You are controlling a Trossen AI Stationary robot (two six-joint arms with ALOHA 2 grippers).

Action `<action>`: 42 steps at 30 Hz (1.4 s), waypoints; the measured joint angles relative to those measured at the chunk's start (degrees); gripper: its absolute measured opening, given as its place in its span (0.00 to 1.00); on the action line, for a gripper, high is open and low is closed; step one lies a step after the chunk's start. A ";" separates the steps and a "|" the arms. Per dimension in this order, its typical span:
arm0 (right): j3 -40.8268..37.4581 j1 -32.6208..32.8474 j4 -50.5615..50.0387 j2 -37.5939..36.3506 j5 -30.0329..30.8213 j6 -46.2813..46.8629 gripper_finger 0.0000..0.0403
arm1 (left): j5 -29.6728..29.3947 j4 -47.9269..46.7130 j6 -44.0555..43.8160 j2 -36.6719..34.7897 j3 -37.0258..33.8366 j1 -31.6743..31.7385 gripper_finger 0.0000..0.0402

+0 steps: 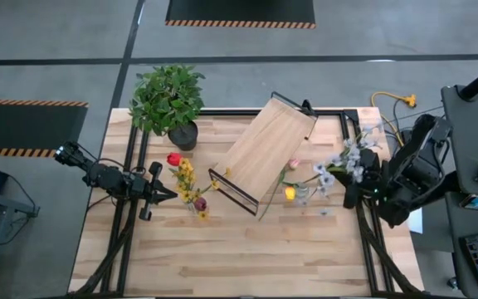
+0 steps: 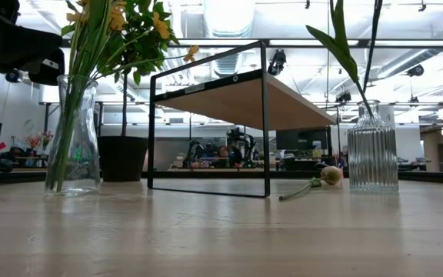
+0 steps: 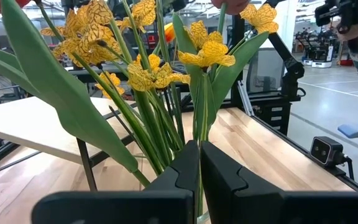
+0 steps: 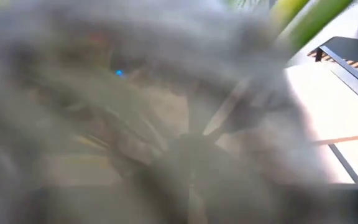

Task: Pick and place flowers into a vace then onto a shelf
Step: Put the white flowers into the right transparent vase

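Some flowers [image 2: 98, 46] are stood upright in two vases [image 2: 74, 135]; one [image 2: 314, 183] is laid flat by the shelf [image 1: 260, 154]. Left fingers [image 3: 199, 180] are pressed together, level, perhaps touching stems. Right fingers are closed too.

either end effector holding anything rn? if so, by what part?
Left end effector is shut on a green stem of the yellow flowers, high on the stem. Right end effector is shut beside the white-bluish flowers; whether it holds one cannot be told.
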 joint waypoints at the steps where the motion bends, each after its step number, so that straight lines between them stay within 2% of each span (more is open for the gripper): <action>1: -0.53 0.00 0.06 0.16 -0.19 0.40 0.03 | 0.00 0.00 0.00 0.00 0.00 0.01 0.00; 14: -3.41 0.00 1.29 2.80 -1.60 3.29 0.03 | 0.00 0.00 0.00 0.00 0.00 0.02 0.00; 32: -18.27 -0.01 1.35 2.58 -1.78 18.44 0.04 | 0.00 0.00 0.00 0.02 0.00 0.02 0.00; 38: -16.40 -0.02 1.60 2.55 -2.35 13.99 0.16 | 0.00 0.00 0.00 0.02 0.00 0.00 0.00; 42: -12.98 -0.02 1.55 2.55 -6.74 9.51 0.28 | 0.00 0.00 0.00 0.02 0.00 0.00 0.00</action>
